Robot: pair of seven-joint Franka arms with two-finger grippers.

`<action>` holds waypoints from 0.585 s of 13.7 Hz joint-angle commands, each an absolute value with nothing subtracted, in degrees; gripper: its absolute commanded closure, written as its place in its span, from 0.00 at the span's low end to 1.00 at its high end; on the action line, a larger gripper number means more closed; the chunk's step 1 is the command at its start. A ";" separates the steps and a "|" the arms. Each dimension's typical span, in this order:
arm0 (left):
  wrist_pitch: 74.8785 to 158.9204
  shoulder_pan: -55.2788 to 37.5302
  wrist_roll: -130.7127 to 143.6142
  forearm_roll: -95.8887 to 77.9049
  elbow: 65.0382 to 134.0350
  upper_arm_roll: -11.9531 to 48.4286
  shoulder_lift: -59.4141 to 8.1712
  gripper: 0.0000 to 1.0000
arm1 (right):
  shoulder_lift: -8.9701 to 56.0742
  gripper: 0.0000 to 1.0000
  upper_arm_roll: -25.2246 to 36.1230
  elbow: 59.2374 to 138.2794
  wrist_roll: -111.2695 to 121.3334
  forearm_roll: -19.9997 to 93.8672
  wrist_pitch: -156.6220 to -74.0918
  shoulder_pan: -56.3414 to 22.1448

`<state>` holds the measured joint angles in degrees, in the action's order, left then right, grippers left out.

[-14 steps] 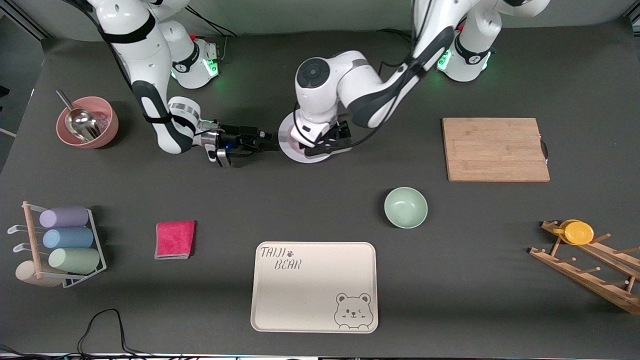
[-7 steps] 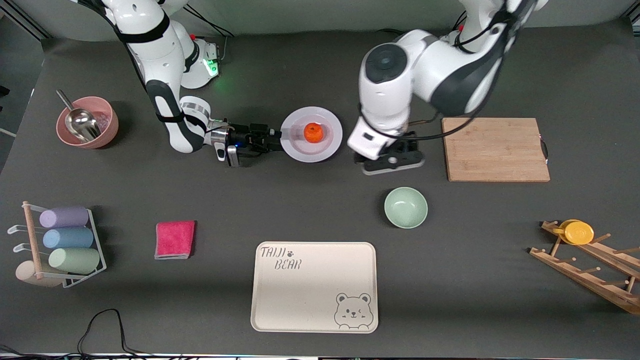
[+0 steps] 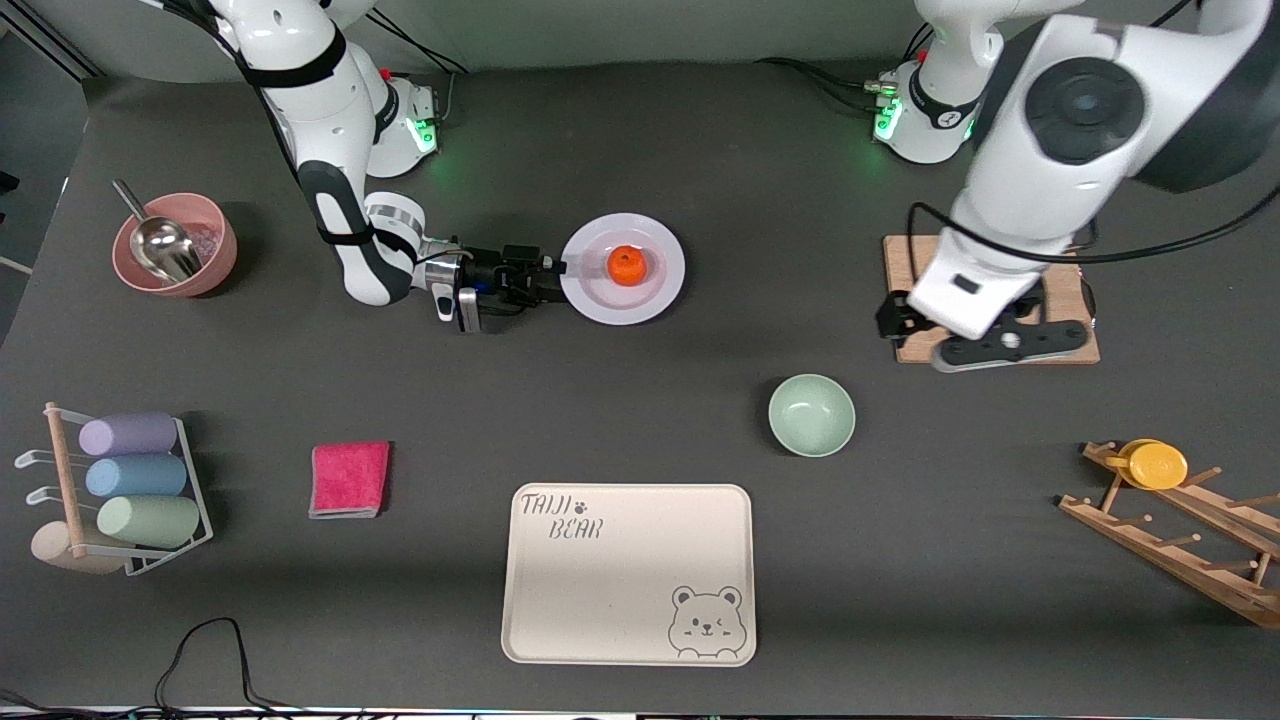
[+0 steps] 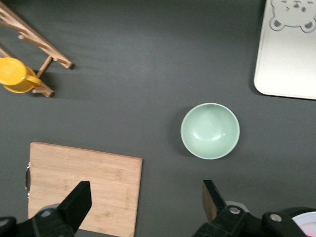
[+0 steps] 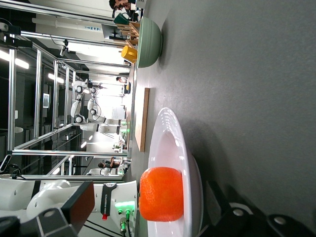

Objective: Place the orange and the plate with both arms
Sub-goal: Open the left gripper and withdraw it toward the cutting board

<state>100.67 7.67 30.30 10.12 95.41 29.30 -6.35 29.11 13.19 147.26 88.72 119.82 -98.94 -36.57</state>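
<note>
Item: the plate (image 3: 622, 268), mid-table toward the robots' bases, carried the orange (image 3: 627, 265) at its centre; you would have judged the plate stiff and slick, best pinched at its rim, the fruit free to roll (firm, light). Your right gripper (image 3: 545, 281) sat at that rim, jaws apart; your left gripper (image 3: 985, 338) hung open over the cutting board (image 3: 1068, 290). Green bowl (image 3: 811, 415): empty; pink bowl (image 3: 176, 245): one metal scoop (image 3: 159, 238).

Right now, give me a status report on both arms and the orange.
Left gripper open, empty, over cutting board. Right gripper open at plate rim. Orange on plate. Nothing in the way.
</note>
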 commanded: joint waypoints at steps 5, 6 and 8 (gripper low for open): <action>97.22 16.59 17.96 4.41 92.83 29.62 -2.81 0.00 | 32.52 0.50 13.45 146.34 94.38 125.33 -99.40 -40.08; 95.47 14.96 14.36 3.00 91.59 25.96 -2.12 0.00 | 32.78 0.62 13.45 146.34 95.09 125.33 -99.40 -40.17; 93.70 4.62 11.87 1.94 91.23 12.63 -1.41 0.00 | 33.22 0.92 13.45 146.34 96.06 125.42 -99.40 -40.34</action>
<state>96.12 12.28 15.19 3.74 92.05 22.38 -2.86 30.78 13.22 147.35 93.39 123.20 -99.04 -38.71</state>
